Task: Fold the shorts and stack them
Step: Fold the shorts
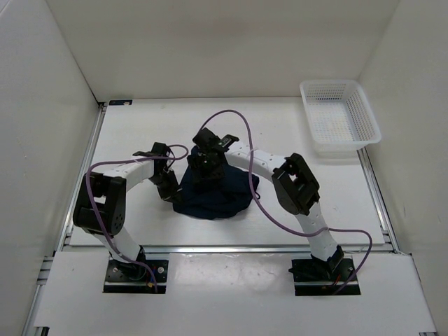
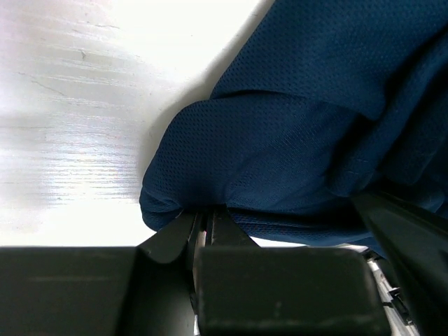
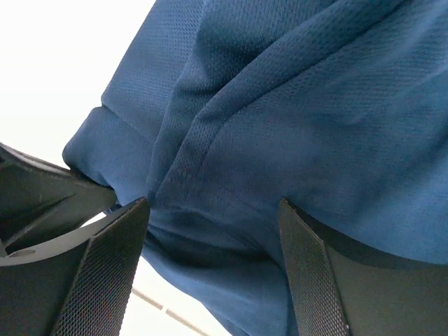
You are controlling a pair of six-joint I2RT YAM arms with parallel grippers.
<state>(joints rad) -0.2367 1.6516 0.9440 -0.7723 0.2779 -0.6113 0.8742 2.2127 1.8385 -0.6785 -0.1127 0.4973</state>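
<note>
White walls enclose a white table [image 1: 126, 140]. A white mesh basket [image 1: 339, 115] stands in the upper right of the top view, well apart from the work.

**Position of the garment.** The shorts [image 1: 217, 199] lie at the centre of the top view, between the two arms, as a rumpled heap and not as a flat sheet.

**Left gripper** [image 1: 170, 187]. It is located at the left edge of the heap. In the left wrist view its jaws are pressed close together, and the lower fold of the cloth meets their tips. This is judged to be a pinch on the hem.

**Right gripper** [image 1: 206, 171]. It is located on the upper part of the heap. In the right wrist view the pads [image 3: 112, 259] stand apart and a thick bunch of cloth lies beneath them. They do not clamp the bunch.

**Step in hand.** This is judged to be the opening step, in which cloth is gathered so the garment can be spread. No clean fold shows and nothing is stacked.

**Next move.** It calls for both grips to be secure on separate edges. The edges must then be drawn apart and the cloth laid flat before any fold.

**Orientation.** The heap is slightly wider from left to right of the frame than from top to bottom. The waistband, the leg openings and the drawstring cannot be made out, so the true long axis and heading cannot be told.
</note>
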